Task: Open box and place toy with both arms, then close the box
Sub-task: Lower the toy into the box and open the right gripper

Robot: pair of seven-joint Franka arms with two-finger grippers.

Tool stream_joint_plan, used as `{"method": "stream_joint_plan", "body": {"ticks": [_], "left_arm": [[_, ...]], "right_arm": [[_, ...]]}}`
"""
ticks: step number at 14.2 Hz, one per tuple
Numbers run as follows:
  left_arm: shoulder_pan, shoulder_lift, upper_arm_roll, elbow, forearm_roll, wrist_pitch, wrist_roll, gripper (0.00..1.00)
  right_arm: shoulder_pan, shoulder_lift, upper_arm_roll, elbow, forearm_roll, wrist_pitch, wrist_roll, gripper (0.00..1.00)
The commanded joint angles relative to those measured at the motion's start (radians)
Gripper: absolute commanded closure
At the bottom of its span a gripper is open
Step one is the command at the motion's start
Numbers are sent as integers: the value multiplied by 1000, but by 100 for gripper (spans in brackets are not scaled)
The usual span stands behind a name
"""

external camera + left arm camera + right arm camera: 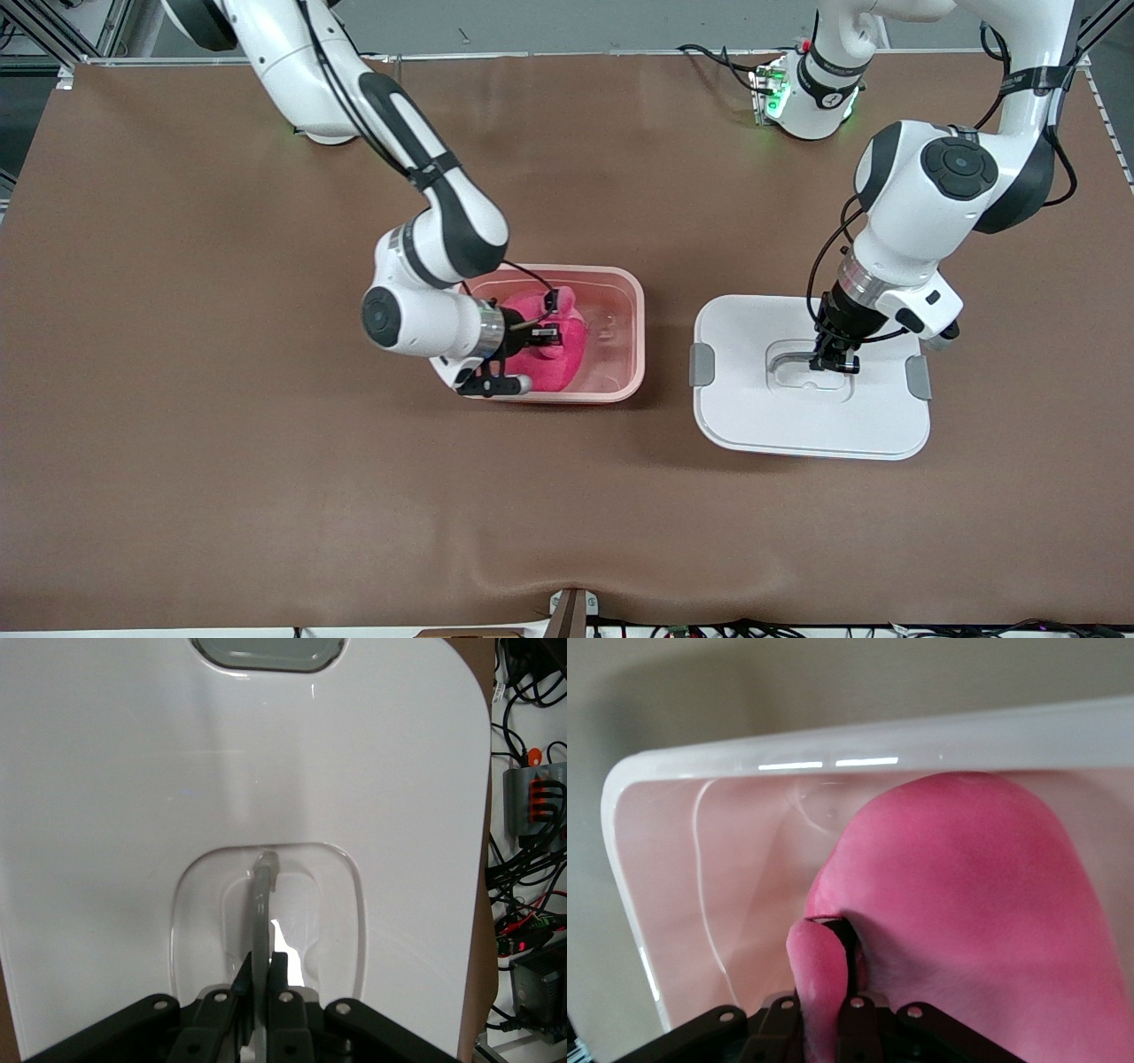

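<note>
jaws of the right gripper [547, 336] pinch a soft ear of the fuzzy pink toy [542, 347], inside the translucent pink box [625, 337]. left gripper [836, 361] jaws clamp the clear handle [262, 904] recessed in the smooth white lid [811, 421], held above the brown table [221, 443] beside the box.

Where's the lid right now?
The lid hangs above the table beside the open box, toward the left arm's end, its handle pinched by the left hand.
</note>
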Motion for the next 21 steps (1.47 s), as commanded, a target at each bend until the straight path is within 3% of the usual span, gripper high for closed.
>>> {"method": "stream_joint_plan", "body": {"ticks": [1,5,8,9,10,11,21], "left_arm": [[5,-39,-6,-49,19,18,6,100],[6,-43,-23,-56,19,18,6,100],[2,-43,-26,-54,19,18,6,100],[5,-43,-26,-54,19,18,6,100],[5,-42,-26,-54,19,18,6,100],[2,-40,-26,-54,19,18,6,100],[6,-43,-26,-53,19,18,6,100]], "right_arm": [[67,48,-9,3,-17,105,11,100],[138,99,-14,0,-23,228,10,100],[147,106,-16,-11,-89,257,8,100],[146,106,-16,-15,-115,256,7,83],[144,106,-17,-23,-133,257,8,38],[140,108,-19,-30,-143,257,8,0],[144,53,-19,-8,-146,248,-2,0]]}}
